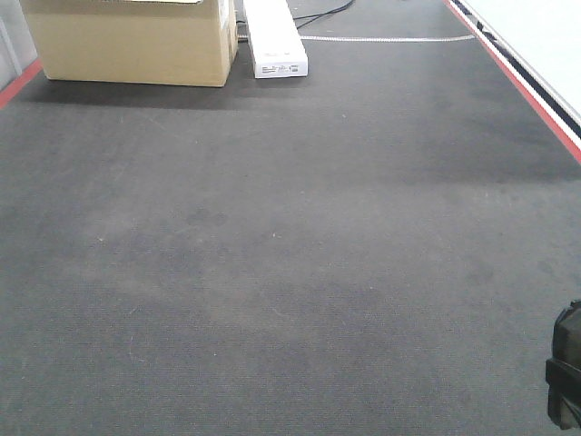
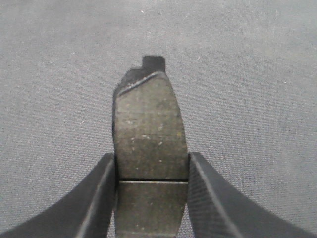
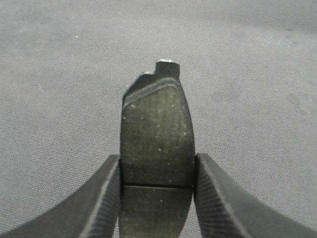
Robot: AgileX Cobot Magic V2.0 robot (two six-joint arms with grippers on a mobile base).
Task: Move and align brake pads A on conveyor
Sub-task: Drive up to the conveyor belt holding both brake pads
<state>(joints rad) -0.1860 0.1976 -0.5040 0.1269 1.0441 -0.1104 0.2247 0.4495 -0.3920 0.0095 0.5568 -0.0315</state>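
One brake pad (image 2: 148, 119), dark grey with a thin groove across its middle, is held flat above the conveyor (image 2: 49, 74); my left gripper (image 2: 152, 156) is shut on its two long sides at the groove. My right gripper (image 3: 158, 157) is shut the same way on a second brake pad (image 3: 157, 124) over the conveyor (image 3: 257, 74). Both pads point away from the wrists, a small tab at each far end. The front view shows bare conveyor (image 1: 272, 254) with no pad lying on it. A black piece of an arm (image 1: 567, 368) shows at its lower right edge.
A cardboard box (image 1: 136, 41) and a white oblong device (image 1: 274, 36) stand at the belt's far end, with a black cable behind them. A red stripe (image 1: 517, 82) runs along the right edge, a white surface (image 1: 545, 36) beyond it.
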